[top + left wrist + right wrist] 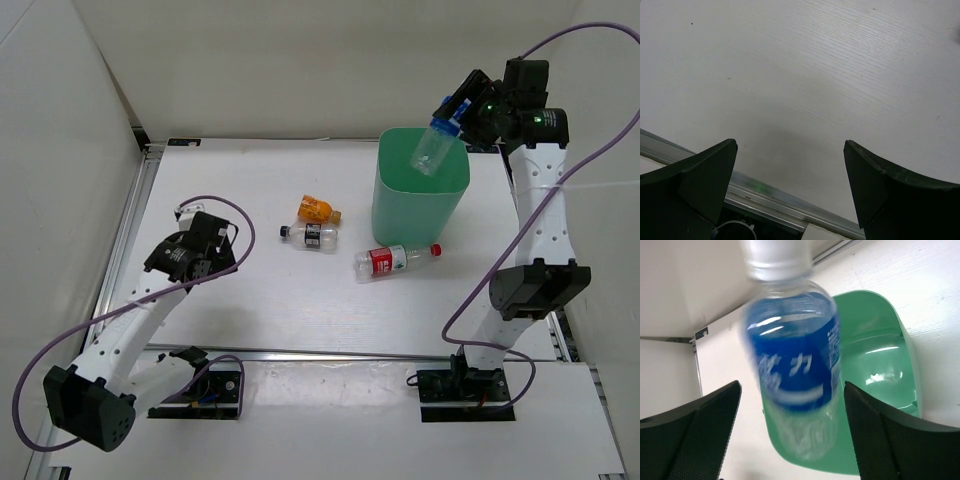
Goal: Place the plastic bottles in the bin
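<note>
Right gripper spread wide, with the blue-labelled bottle loose between its fingers above the bin.
I count four plastic bottles. This clear one is blurred and tilted cap-up over the mint-green bin's mouth at far right. Three lie on the table left of and nearer than the bin: stubby orange bottle, dark-labelled bottle, red-labelled bottle. One bin. Left gripper also gapes, holding nothing.
</note>
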`<state>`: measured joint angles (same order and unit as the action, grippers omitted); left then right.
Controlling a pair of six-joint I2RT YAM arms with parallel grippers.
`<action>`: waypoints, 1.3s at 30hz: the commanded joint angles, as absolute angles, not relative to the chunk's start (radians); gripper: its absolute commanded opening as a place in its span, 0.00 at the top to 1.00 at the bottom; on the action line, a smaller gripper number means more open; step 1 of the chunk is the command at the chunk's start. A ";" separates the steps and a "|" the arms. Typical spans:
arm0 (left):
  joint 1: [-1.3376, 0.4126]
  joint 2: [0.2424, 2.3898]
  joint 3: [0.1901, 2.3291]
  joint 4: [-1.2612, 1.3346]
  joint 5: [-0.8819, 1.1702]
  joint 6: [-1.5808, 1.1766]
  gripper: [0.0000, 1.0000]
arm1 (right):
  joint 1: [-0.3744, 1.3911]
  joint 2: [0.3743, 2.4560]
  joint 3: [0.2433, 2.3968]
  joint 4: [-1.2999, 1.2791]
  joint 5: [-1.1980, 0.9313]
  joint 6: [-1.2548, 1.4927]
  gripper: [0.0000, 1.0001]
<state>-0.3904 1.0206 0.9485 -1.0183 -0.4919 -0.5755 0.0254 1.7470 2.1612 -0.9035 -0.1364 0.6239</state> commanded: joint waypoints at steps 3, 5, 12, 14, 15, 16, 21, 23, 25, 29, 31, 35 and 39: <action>-0.396 1.055 0.946 -0.980 -0.491 -0.562 0.01 | 0.046 1.735 2.184 -0.896 -0.101 0.583 0.00; -0.396 1.068 0.946 -0.980 -0.491 -0.561 0.01 | 0.046 1.711 2.197 -0.925 -0.066 0.595 0.00; -0.396 1.068 0.965 -0.962 -0.491 -0.549 0.01 | 0.141 1.367 1.927 -0.933 0.345 0.805 0.00; -0.396 1.058 0.956 -0.962 -0.491 -0.549 0.01 | 0.141 1.209 1.715 -0.902 0.356 0.921 0.00; -0.396 1.058 0.956 -0.962 -0.500 -0.549 0.01 | 0.141 1.157 1.642 -0.887 0.356 0.963 0.00; -0.396 1.058 0.956 -0.962 -0.500 -0.549 0.01 | 0.141 1.055 1.567 -0.850 0.368 1.006 0.00; -0.396 1.029 0.927 -0.960 -0.476 -0.548 0.01 | 0.141 0.807 1.141 -0.814 0.325 1.135 0.00; -0.396 1.020 0.927 -0.960 -0.476 -0.548 0.01 | 0.141 0.796 1.092 -0.875 0.307 1.157 0.00; -0.396 1.020 0.927 -0.960 -0.476 -0.548 0.01 | 0.141 0.787 1.015 -0.896 0.281 1.173 0.00; -0.396 1.011 0.927 -0.951 -0.463 -0.537 0.01 | 0.141 0.776 0.901 -0.911 0.242 1.337 0.00; -0.396 1.011 0.927 -0.951 -0.463 -0.537 0.01 | 0.141 0.767 0.795 -0.869 0.195 1.443 0.00; -0.405 1.011 0.917 -0.951 -0.453 -0.537 0.01 | 0.141 0.798 0.618 -0.632 0.149 1.436 0.00; -0.428 1.011 0.917 -0.942 -0.443 -0.537 0.01 | 0.141 0.948 0.592 -0.526 0.115 1.387 0.00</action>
<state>-0.4126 1.0344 0.9226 -0.9619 -0.4576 -0.5423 0.1394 0.8875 0.5838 -0.6834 0.1474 1.3815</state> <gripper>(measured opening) 0.990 0.998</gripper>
